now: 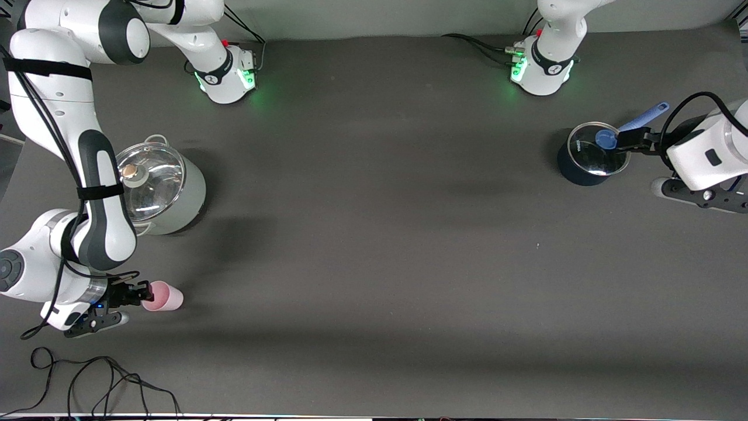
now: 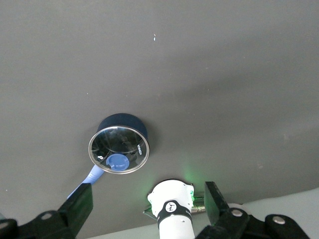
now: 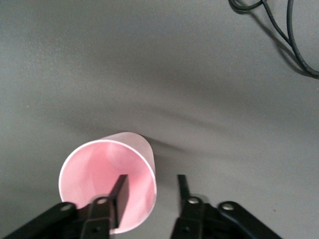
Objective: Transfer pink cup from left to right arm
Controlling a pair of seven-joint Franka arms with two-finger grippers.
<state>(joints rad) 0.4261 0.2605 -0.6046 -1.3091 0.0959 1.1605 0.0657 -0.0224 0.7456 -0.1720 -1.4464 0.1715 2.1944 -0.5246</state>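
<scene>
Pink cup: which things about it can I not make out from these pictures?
Front view: the right gripper covers the mouth of the pink cup.
Right wrist view: the cup's bottom is hidden by its own wall. The open jaws straddle that wall, but contact is unclear.
Lying or lifted: neither, it stands on the table.
Left wrist view: no cup. The left gripper, jaws open, waits over the blue pot.

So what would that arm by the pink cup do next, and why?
Probably open its fingers wider. The right gripper still straddles the pink cup's wall, one finger inside the rim and one outside, now parting, so it seems to be letting the cup go. The left gripper waits open over the blue pot.
</scene>
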